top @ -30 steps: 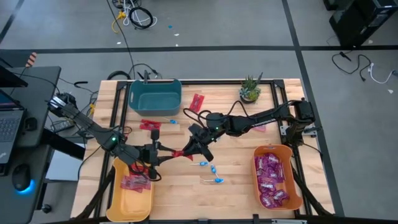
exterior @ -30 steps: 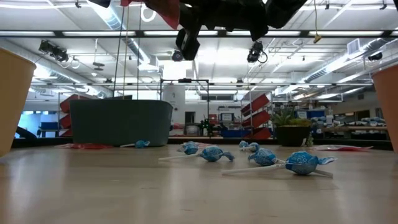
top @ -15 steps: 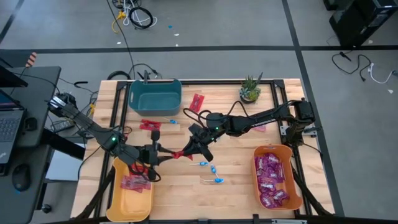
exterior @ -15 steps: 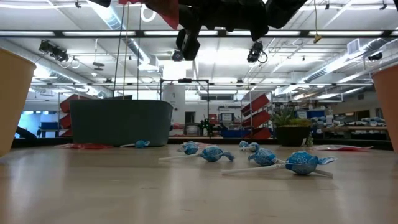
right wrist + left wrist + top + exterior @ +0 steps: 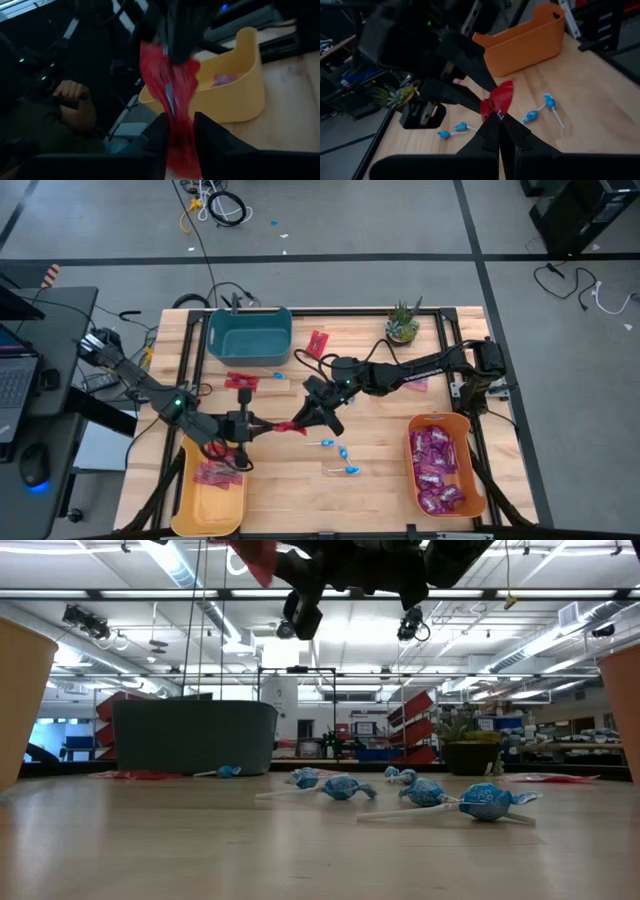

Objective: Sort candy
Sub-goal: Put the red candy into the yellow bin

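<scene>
Left gripper (image 5: 268,424) jaws closed onto red packet (image 5: 288,426) | right gripper (image 5: 308,417) jaws parted around it

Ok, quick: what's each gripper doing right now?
Left gripper: shut on the red packet.
Right gripper: fingers apart, red packet between them; grip cannot be told.

Bins at our table's edges, candy between

We see the yellow plastic bin (image 5: 214,485) near-left, orange plastic bin (image 5: 440,465) near-right, teal plastic bin (image 5: 249,333) far-left, small blue lollipops (image 5: 342,453) between.
</scene>
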